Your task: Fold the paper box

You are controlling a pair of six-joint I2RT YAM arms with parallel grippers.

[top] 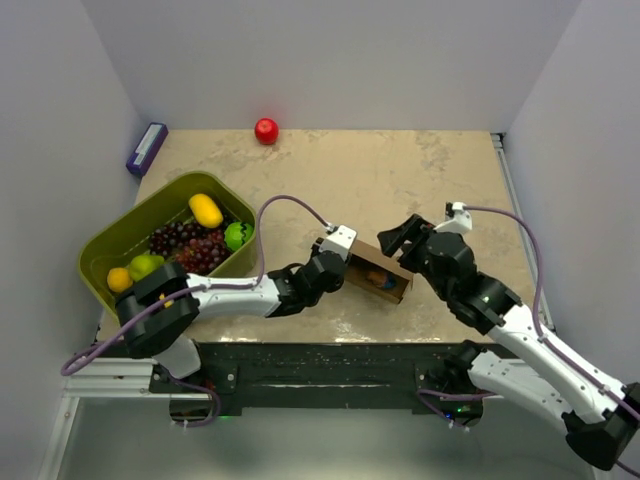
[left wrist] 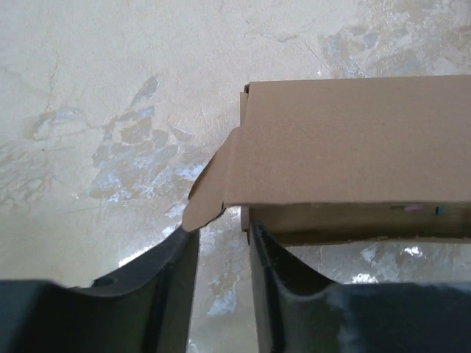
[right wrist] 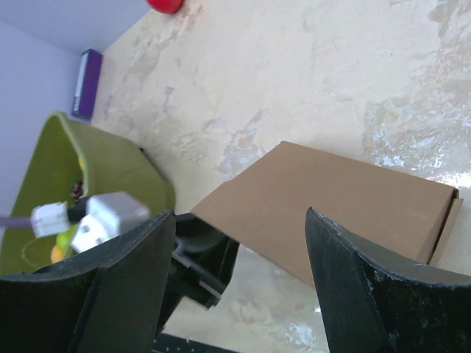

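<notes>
**mik:** ok so what's the left gripper (left wrist: 223, 246) doing?

**jo:** Jaws are a small way apart and you can see bare table through the gap, so it's got nothing in it. Its 2 fingers (left wrist: 158, 294) sit right at one end of the paper box (left wrist: 353, 140). The right-hand one looks to be touching the box's end corner. A loose end flap (left wrist: 213, 184) sticks out, its tip just above the other finger.

**mik:** and the right gripper (right wrist: 239, 220)?

**jo:** Spread wide, nothing held. On its wrist cam the box's plain brown top lies beyond the 2 fingers, not pinched. Top view puts it close to the box's opposite end, but I can't tell if it touches.

**mik:** where's the box overall?

**jo:** Flat on the table (top: 400, 170), front-middle, between the 2 grippers, sitting at a slant. The long side facing the near edge is open. Something yellow and blue shows inside, too small to make out.

**mik:** other stuff?

**jo:** Green basket (top: 125, 222) of fruit off to the left. There's a red ball (top: 266, 130) at the back edge and a purple thing (top: 147, 148) in the back-left corner, both well apart from the box.
</notes>
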